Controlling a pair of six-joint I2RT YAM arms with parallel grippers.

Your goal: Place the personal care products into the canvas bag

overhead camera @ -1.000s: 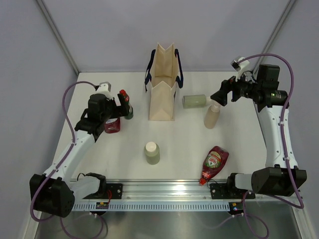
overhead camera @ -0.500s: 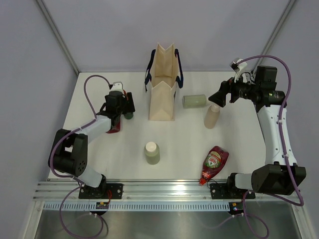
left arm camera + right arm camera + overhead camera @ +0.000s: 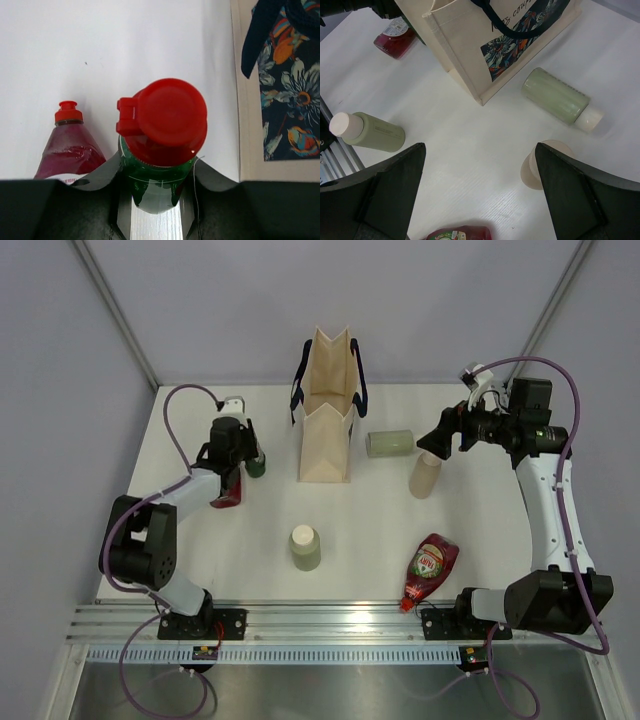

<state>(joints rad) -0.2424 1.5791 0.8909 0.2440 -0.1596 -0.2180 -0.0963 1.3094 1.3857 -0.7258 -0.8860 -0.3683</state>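
Since a second ago my left arm has swung in, and my left pincer (image 3: 159, 186) has gone from wide open to clamped on the green bottle (image 3: 162, 122). The bottle stands upright on the tabletop (image 3: 370, 530), just left of the canvas bag (image 3: 327, 435). My right arm has only edged a little towards the beige bottle (image 3: 425, 478).

From above, my left wrist covers the grip. The left wrist view shows it plainly: both fingers press the green body below the red cap. That view also shows a dark-red bottle (image 3: 70, 152) lying just beside the green one. It shows the flowered print on the bag's side as well, with a navy handle (image 3: 260, 35) hanging over it.

The right wrist view shows my right pincer (image 3: 480, 192) spread as wide as it goes, with nothing between the fingers. It hangs above the tabletop with the beige bottle near its right finger.

The lying sage cylinder (image 3: 555, 95) rests between the bag and the beige bottle. The upright sage cylinder (image 3: 306, 548) stands in the near middle. A second dark-red bottle (image 3: 429, 568) lies near my right base. The bag stands upright with its mouth open.
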